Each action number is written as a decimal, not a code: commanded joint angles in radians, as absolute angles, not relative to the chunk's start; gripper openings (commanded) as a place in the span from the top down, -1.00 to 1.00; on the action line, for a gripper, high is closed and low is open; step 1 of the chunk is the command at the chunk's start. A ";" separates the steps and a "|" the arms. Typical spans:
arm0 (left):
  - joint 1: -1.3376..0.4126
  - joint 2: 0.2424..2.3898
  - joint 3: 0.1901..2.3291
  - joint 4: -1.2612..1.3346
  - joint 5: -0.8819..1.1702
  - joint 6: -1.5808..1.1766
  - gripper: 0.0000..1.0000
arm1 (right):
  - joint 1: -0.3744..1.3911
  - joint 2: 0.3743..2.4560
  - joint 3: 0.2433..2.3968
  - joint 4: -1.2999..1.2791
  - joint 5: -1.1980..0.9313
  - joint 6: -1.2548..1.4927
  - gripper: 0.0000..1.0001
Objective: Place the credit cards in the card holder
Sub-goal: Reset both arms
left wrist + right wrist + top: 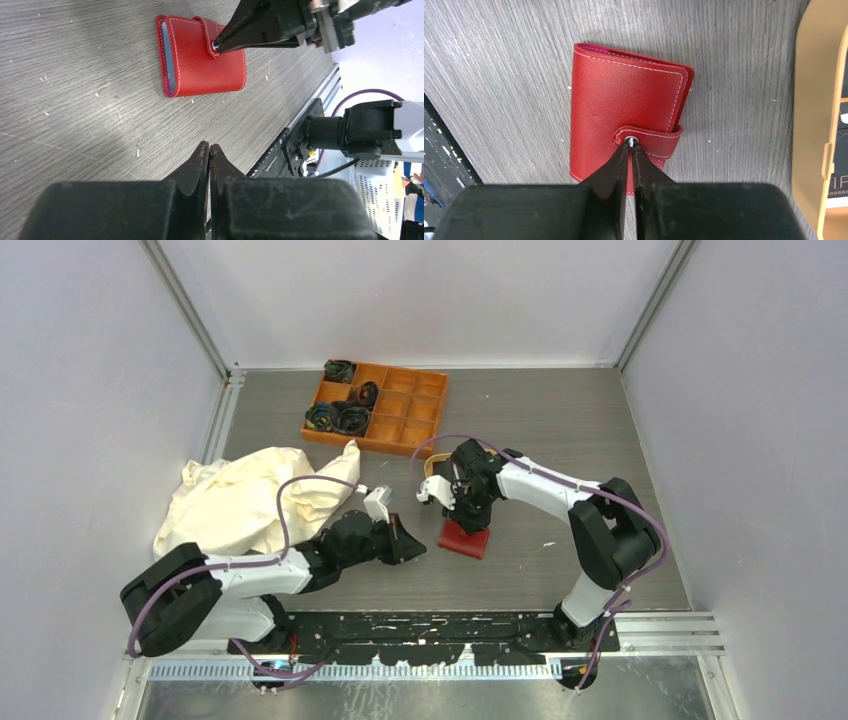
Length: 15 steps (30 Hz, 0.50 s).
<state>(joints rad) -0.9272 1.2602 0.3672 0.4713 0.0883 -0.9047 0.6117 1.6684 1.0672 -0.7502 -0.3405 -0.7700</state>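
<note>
The red card holder [465, 538] lies folded shut on the grey table, its tab snapped over the front. It also shows in the left wrist view [200, 57] and the right wrist view [624, 100]. My right gripper [630, 145] is shut, with its tips touching the metal snap on the tab [217, 46]. My left gripper [210, 148] is shut and empty, low over the table just left of the holder [420, 550]. A dark flat thing with pale lettering [839, 182] lies in the tan tray and may be a credit card. No other cards show.
The tan tray [432, 462] sits just behind the right gripper, at the right edge of the right wrist view [814, 100]. An orange compartment box [395, 420] holding dark coiled items stands at the back. A crumpled cream cloth [250, 500] lies at the left.
</note>
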 commanded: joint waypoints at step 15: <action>-0.724 0.727 0.522 0.008 0.221 -0.848 -0.88 | 0.182 1.069 1.131 -0.588 -0.489 -0.427 -0.98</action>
<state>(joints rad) -0.7895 0.8845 0.3916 0.2558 0.2581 -0.8776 0.3443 1.2583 1.1095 -0.7448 -0.3691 -0.6449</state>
